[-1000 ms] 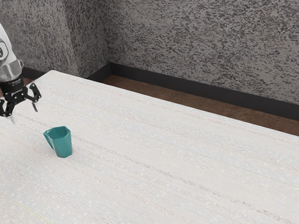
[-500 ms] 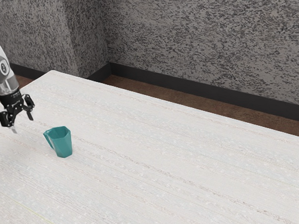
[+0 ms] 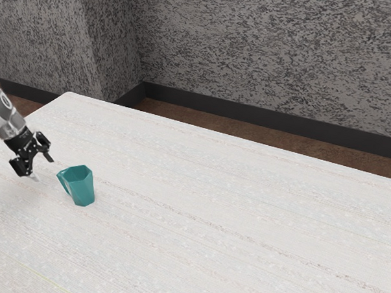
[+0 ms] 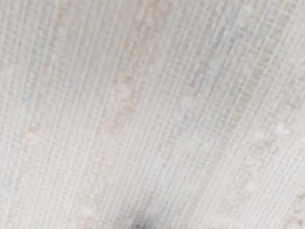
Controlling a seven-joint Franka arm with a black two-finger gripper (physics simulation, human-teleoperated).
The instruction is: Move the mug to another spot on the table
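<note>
The teal, faceted ceramic mug (image 3: 77, 185) stands upright on the pale, whitewashed wooden table (image 3: 245, 207), its open mouth upward and its handle turned toward 9 o'clock in the exterior view. It sits close to the exterior view's left edge, well away from the table's far rim.

At about 10 o'clock from the mug, just beside it but not touching, hangs the black two-finger claw (image 3: 41, 167). Its fingers are spread apart with nothing between them and point down toward 4 o'clock, so the hand is tilted rather than vertical. One fingertip is low over the boards. The grey and white wrist above the claw leans in from the 9 o'clock edge of the exterior view.

Beyond the table, at 12 o'clock, a rough speckled grey wall (image 3: 251, 51) meets a dark baseboard (image 3: 281, 121) and a strip of brown floor (image 3: 248, 132).

The wrist view looks closely at the table's surface (image 4: 152, 95): fine pale streaks of grain with faint tan and bluish tints, plus a small dark smudge (image 4: 140, 224) that cannot be identified. The exterior view gives the mug, the claw and the room.
</note>
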